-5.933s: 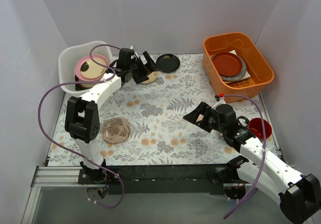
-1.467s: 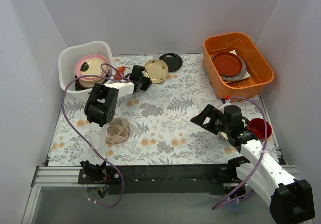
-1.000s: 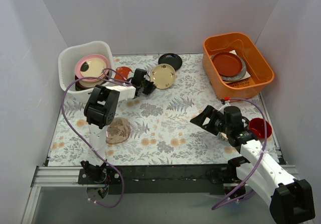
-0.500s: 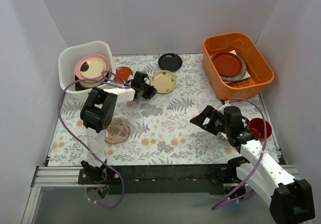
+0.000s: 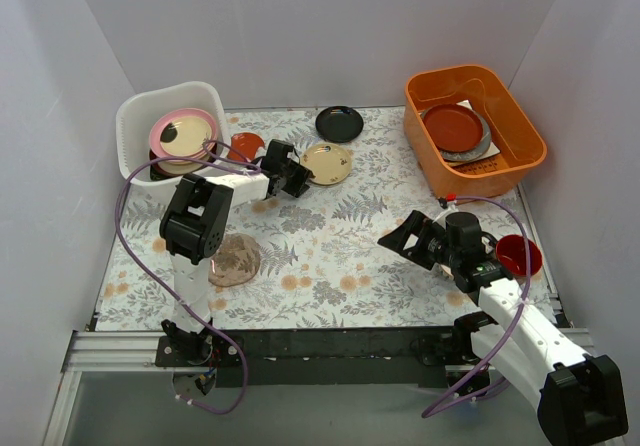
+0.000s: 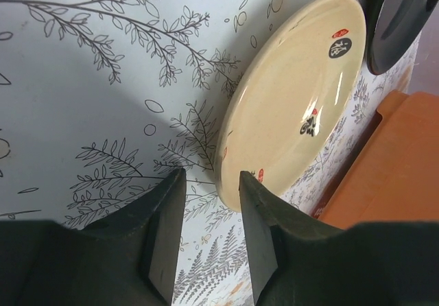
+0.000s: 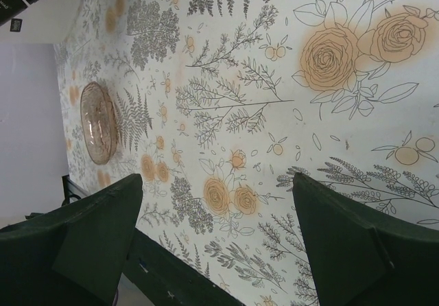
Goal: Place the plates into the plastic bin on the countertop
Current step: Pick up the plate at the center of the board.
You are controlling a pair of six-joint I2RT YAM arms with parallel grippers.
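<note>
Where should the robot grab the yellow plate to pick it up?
By the thin rim on the side facing the left gripper, coming in low from there. The yellow plate lies flat on the countertop, so probably only its edge offers a pinch.

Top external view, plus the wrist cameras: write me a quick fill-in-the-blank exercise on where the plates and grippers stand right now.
The pink plate sits inside the ____ plastic bin. The left gripper has its jaws ____ at the rim of the beige plate. ____ plates lie directly on the countertop. The right gripper, open, holds ____.
Missing words: white; open; four; nothing.
</note>
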